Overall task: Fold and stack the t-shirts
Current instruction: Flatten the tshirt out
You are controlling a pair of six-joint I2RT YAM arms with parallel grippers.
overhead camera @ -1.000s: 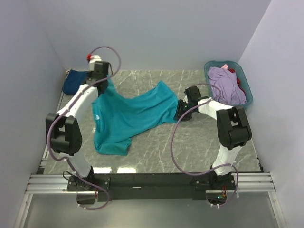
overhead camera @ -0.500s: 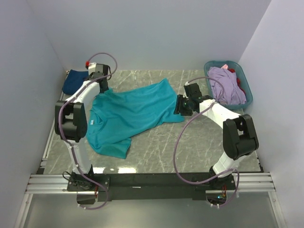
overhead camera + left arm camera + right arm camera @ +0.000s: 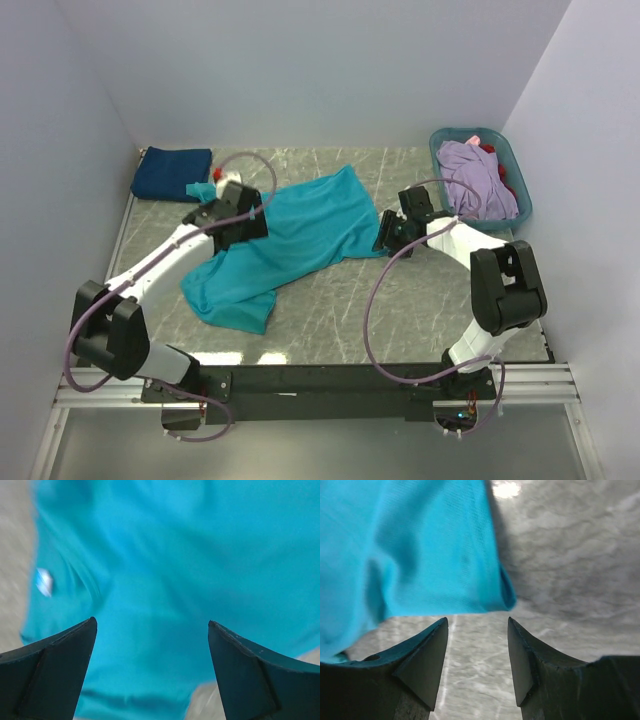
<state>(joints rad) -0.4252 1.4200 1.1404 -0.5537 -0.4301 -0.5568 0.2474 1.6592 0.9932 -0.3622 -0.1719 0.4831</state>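
Left pincer, just released, is hovering wide open over the teal t-shirt, now lying spread on the worktop left of the basket; right pincer is opening empty at its hem, so folding likely follows.

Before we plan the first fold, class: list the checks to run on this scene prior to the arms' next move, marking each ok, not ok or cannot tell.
1. Left gripper open, empty: ok.
2. Right gripper open, empty: ok.
3. Teal t-shirt lying flat: not ok, bunched at its near-left end.
4. Teal t-shirt wholly on the table: ok.
5. Teal t-shirt clear of the folded navy t-shirt: cannot tell.
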